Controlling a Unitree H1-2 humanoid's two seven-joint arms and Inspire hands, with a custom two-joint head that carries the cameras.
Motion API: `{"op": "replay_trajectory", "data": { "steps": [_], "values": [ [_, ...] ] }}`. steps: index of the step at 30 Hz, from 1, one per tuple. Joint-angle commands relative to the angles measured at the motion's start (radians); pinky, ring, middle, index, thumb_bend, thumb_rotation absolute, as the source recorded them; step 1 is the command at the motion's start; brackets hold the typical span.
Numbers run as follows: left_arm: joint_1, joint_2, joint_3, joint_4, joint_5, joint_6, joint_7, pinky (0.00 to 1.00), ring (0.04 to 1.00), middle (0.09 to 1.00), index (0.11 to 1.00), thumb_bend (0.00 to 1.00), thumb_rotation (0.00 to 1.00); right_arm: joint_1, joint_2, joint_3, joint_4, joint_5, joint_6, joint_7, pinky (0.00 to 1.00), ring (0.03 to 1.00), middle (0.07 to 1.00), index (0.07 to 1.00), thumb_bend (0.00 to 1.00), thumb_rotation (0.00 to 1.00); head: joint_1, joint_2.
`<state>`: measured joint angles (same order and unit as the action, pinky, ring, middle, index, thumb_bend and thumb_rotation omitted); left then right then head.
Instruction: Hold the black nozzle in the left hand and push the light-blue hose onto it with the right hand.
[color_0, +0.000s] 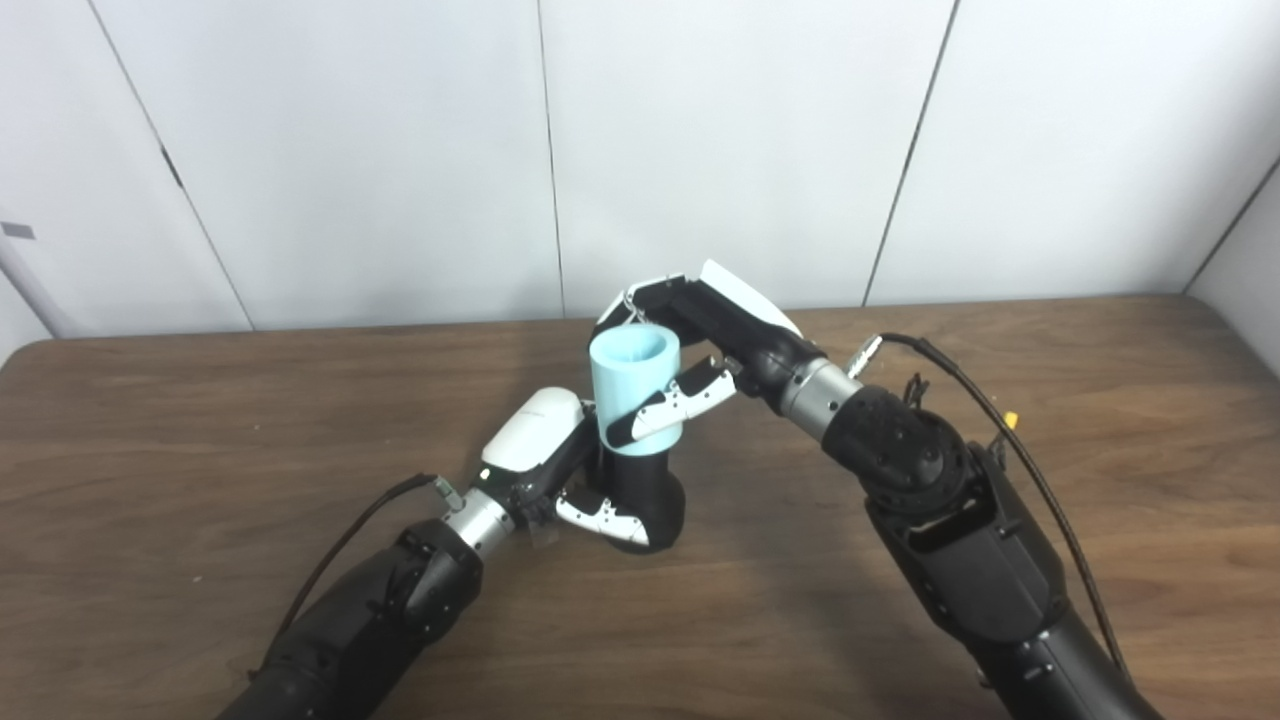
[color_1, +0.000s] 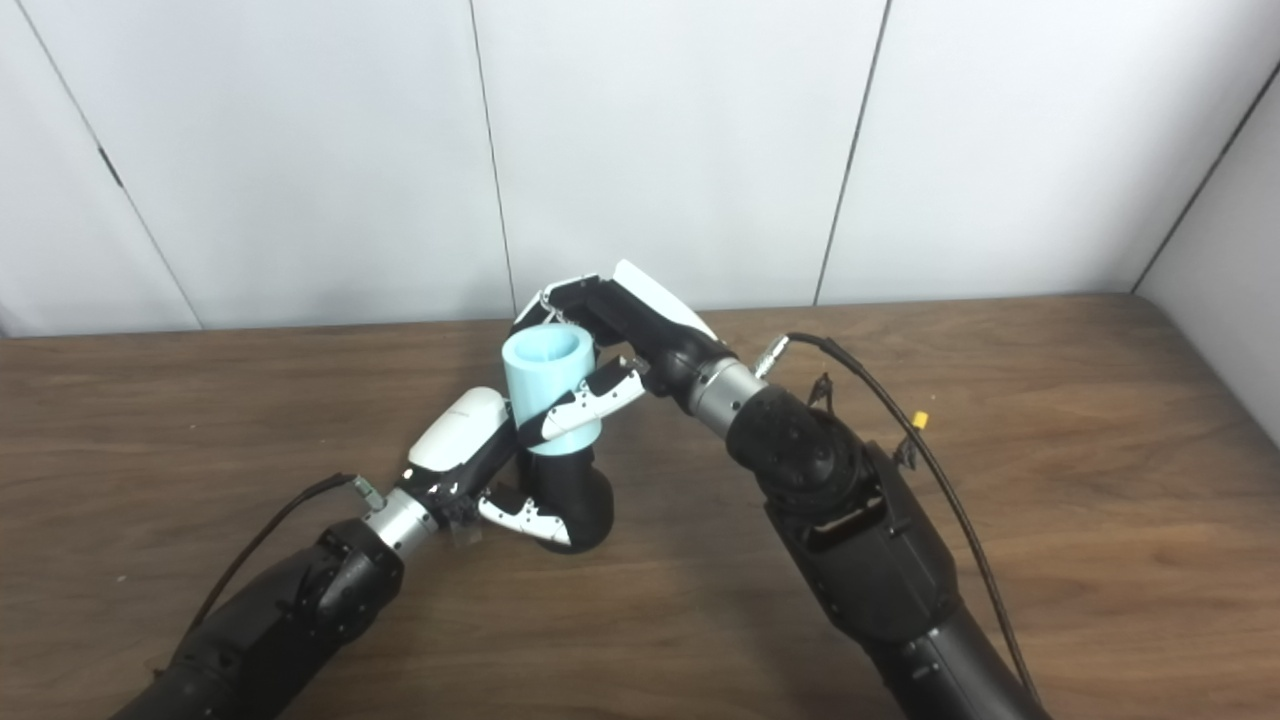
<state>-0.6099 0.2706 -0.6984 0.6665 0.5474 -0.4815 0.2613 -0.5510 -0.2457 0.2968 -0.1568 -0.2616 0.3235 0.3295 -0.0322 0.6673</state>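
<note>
My left hand (color_0: 560, 470) grips the black nozzle (color_0: 648, 495); my right hand (color_0: 690, 340) clasps the light-blue hose (color_0: 632, 385) seated upright on it.

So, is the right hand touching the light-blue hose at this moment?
Touching. In the left eye view the right hand wraps the light-blue hose: its thumb lies across the hose's front and its fingers curl behind the rim, with no gap showing.

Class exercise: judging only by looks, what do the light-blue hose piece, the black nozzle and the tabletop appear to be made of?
The light-blue cylindrical hose piece: probably plastic or stiff rubber, matte, with an even colour and a thick wall at its open end. The black rounded nozzle: likely moulded plastic, smooth with a faint sheen. The brown table: wood or wood-look laminate, since grain streaks run across it; which one cannot be told.
</note>
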Motion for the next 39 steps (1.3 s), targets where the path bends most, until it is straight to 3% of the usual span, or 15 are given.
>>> {"op": "replay_trajectory", "data": {
  "steps": [1,15,24,30,39],
  "values": [
    [0.162,-0.036,-0.061,0.083,0.058,0.026,-0.114,0.29,0.371,0.438,0.524,0.50,0.00,-0.023,0.001,0.028,-0.010,-0.015,-0.025,0.025,0.31,0.408,0.457,0.529,0.52,0.00,0.000,0.006],
    [0.162,-0.033,-0.049,0.085,0.055,0.014,-0.103,0.32,0.372,0.442,0.513,0.50,0.00,0.017,-0.053,0.038,0.011,-0.030,-0.100,0.040,0.34,0.407,0.472,0.529,0.52,0.00,0.005,0.012],
    [0.162,-0.030,-0.045,0.090,0.050,0.013,-0.101,0.30,0.368,0.447,0.527,0.50,0.00,0.061,-0.068,0.031,0.074,-0.059,-0.328,-0.028,0.32,0.399,0.483,0.508,0.52,0.00,0.007,0.019],
    [0.164,-0.026,-0.043,0.082,0.055,0.013,-0.104,0.29,0.365,0.448,0.528,0.50,0.00,0.088,-0.059,0.022,0.105,-0.074,-0.417,-0.084,0.34,0.407,0.489,0.498,0.52,0.00,0.007,0.023],
    [0.167,-0.026,-0.039,0.072,0.061,0.015,-0.111,0.27,0.359,0.440,0.527,0.50,0.00,0.116,-0.043,0.015,0.103,-0.071,-0.380,-0.107,0.34,0.411,0.495,0.494,0.52,0.00,0.009,0.032]
  ]
}}
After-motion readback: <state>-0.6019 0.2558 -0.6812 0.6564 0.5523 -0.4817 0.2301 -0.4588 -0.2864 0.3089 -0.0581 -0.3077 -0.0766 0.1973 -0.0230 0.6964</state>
